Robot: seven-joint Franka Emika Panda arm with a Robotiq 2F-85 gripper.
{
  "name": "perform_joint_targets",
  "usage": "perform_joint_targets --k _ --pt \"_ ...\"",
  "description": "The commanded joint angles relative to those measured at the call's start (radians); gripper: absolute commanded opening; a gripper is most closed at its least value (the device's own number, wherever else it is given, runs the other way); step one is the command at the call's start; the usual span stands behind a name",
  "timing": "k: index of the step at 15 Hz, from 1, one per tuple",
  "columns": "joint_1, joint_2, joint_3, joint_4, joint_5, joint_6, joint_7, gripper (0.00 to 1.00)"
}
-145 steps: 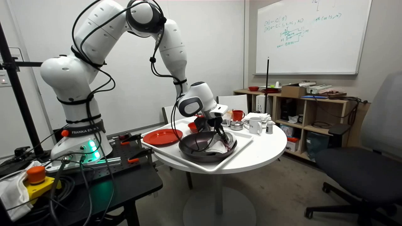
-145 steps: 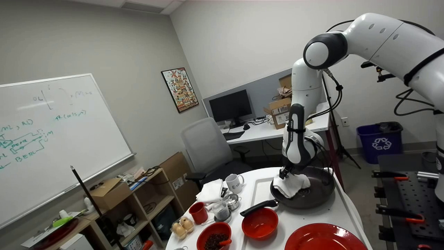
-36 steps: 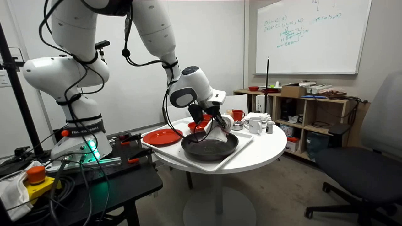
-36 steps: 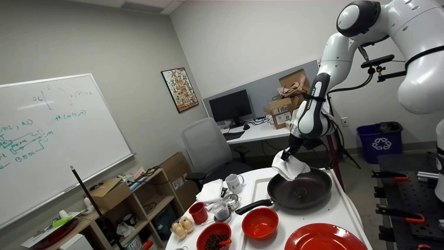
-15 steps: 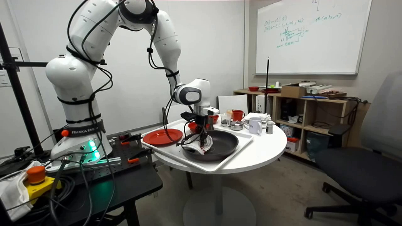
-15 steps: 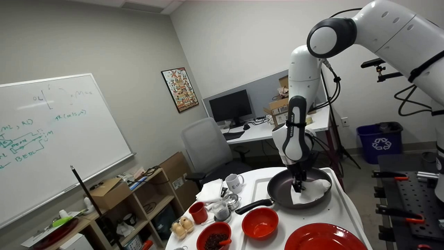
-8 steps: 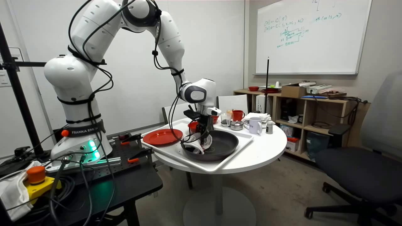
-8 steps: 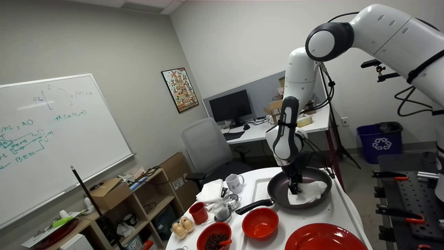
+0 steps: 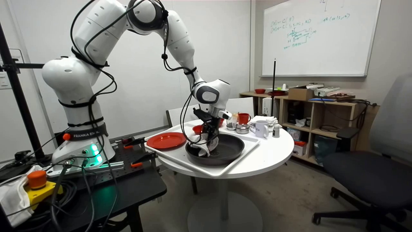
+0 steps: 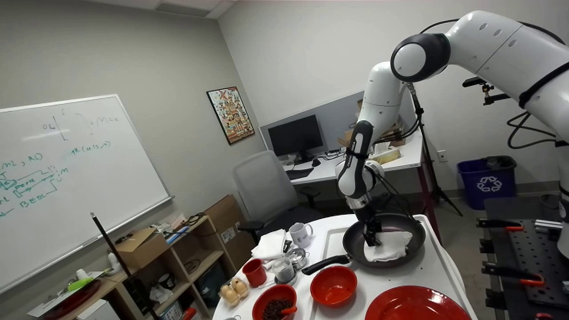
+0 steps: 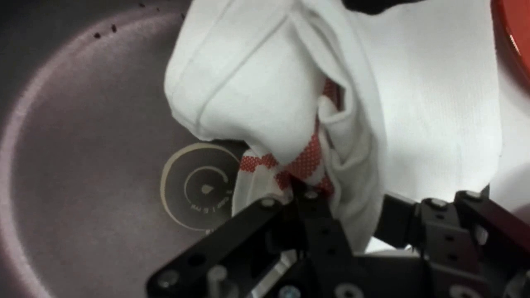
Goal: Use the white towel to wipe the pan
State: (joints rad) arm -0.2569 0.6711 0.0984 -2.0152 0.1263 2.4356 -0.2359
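The white towel (image 11: pixel 248 82) lies bunched in the black pan (image 9: pixel 230 149), on the side toward the red plate (image 9: pixel 165 141). In the wrist view I see red woven bands in its folds and one loose flap spread out to the pan's rim; whether it hangs over, I can't tell. The hand (image 10: pixel 372 240) points down into the pan and pinches a gathered fold of the towel, drawn narrow around it. Beside that, bare pan floor shows, with a pale ring mark (image 11: pixel 206 189) near its middle and a few dark specks (image 11: pixel 114 29) by the wall. The pan fills one end of a white tray (image 10: pixel 431 278), its handle (image 10: pixel 326 265) reaching across the tray's edge just beside a red bowl (image 10: pixel 333 289). The plate rests by the tray corner closest to the arm's base (image 9: pixel 77 153). All this takes up that side of the round white surface (image 9: pixel 275 151). Off the tray, toward the surface's edge farther from the base, stand a red mug (image 10: pixel 255 272), a pale mug (image 10: pixel 300 236) with lettering, folded white cloths (image 10: pixel 269 245), a metal tin (image 10: pixel 297 258), a glass jar (image 10: pixel 282 269), some brown eggs (image 10: pixel 231 294), and a second red bowl (image 10: pixel 274 291) of small dark bits (image 10: pixel 275 309). A grey office chair (image 10: pixel 266 182) stands beyond the surface's edge.
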Motion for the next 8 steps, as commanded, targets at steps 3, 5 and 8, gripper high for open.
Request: perform_joint_targets --k 3,5,8 --pt "0.003 0.071 -0.012 0.123 0.052 -0.109 -0.011 0.03" --pt "0.012 0.093 -0.022 0.145 0.049 -0.108 0.007 0.03" --pt "0.013 0.080 -0.028 0.115 0.038 -0.075 -0.004 0.12"
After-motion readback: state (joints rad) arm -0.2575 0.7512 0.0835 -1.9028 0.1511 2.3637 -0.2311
